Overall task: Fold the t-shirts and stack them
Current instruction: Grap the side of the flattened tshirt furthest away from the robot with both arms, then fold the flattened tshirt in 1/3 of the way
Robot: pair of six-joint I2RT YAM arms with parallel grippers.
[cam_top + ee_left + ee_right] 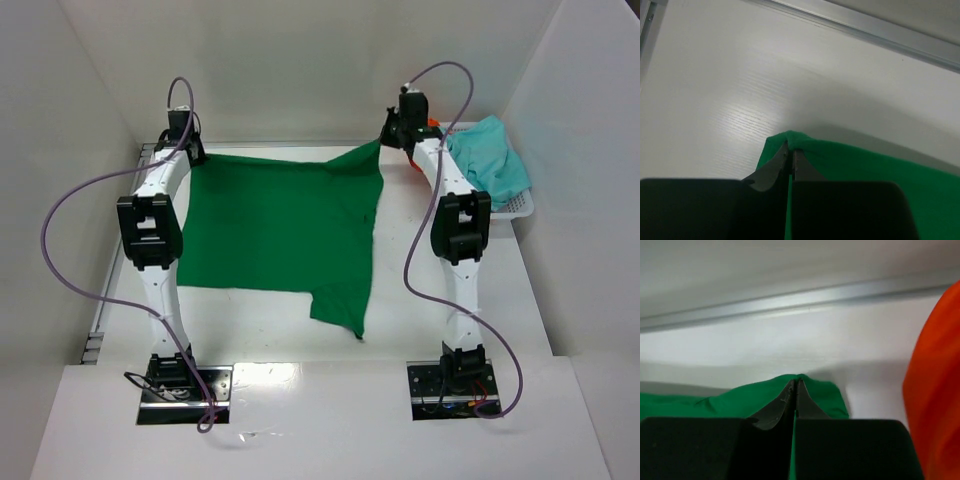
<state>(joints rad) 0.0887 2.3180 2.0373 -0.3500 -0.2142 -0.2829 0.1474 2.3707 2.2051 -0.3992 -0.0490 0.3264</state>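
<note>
Two grippers are engaged on one garment, each at a far corner of it.

The green shirt (280, 230) lies spread over the middle of the desk (260, 335), mostly flat. Its far edge runs from one gripper to the other. One sleeve juts out at the near right of the cloth, toward the desk's near edge.

The left gripper (790, 151) has its jaws together, clamped on the shirt's far left corner. Its wrist view shows a small fold of green cloth pinched between the tips, with the rest of the cloth trailing off to the right. Whether that corner touches the desk cannot be told.

The right gripper (796, 384) also has its jaws together, clamped on the far right corner. Green cloth humps up on both sides of the tips. From above, this corner is drawn into a peak toward the gripper.

The teal shirt (492, 160) sits crumpled on the white basket (518, 208) at the far right of the desk, apart from the green shirt.

The orange shirt (935, 390) fills the right edge of the right wrist view, just beside the right gripper and blurred. From above only a speck of it shows, next to the teal shirt. Whether it lies in the basket cannot be told.

A metal rail (790, 302) runs along the far edge of the desk, beyond both grippers.
</note>
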